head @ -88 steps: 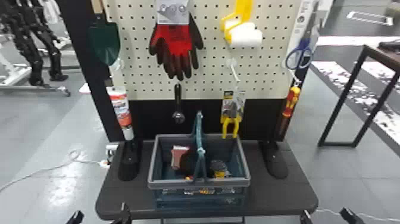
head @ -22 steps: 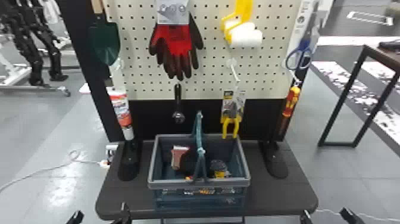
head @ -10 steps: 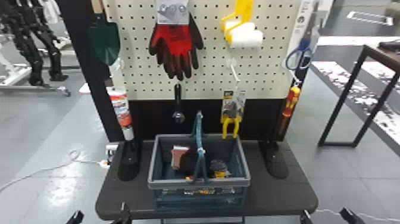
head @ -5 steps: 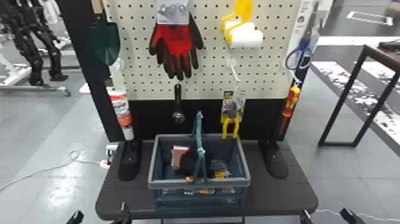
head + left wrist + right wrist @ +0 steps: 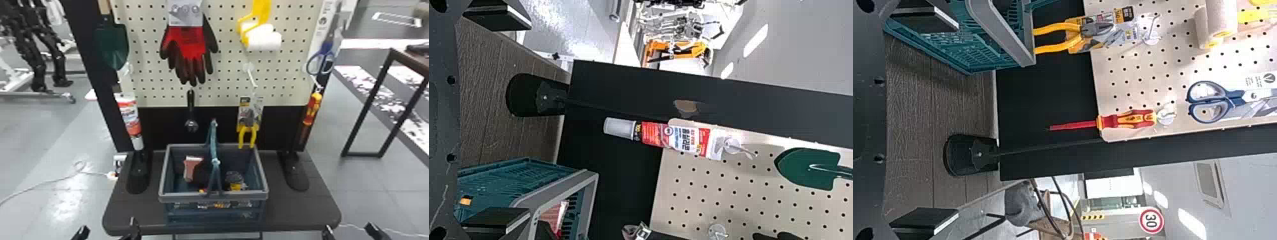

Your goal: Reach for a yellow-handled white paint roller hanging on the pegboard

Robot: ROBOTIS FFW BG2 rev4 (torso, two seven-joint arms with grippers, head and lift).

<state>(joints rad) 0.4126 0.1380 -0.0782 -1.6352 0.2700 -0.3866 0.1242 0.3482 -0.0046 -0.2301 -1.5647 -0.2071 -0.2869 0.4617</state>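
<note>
The white paint roller (image 5: pixel 264 41) hangs high on the pegboard (image 5: pixel 223 60), its sleeve lying roughly crosswise to the robot, its yellow handle (image 5: pixel 261 11) running upward along the board to the head view's top edge. Beneath it come the yellow-handled pliers (image 5: pixel 247 137); the gloves (image 5: pixel 191 48) hang to its left, the blue scissors (image 5: pixel 320 62) to its right.

The right claw (image 5: pixel 348 226) is the nearer. It sits low by the front edge of the surface (image 5: pixel 297 210), fingers spread wide with nothing between them. From there the roller lies forward, well above and somewhat to the robot's left. The reach probably calls for a long rise with a leftward drift, closing across the upright handle, clear of the scissors and pliers.

The left claw (image 5: pixel 108 225), also wide apart and empty, waits at the opposite front corner, beyond the basket (image 5: pixel 212 197).
</note>
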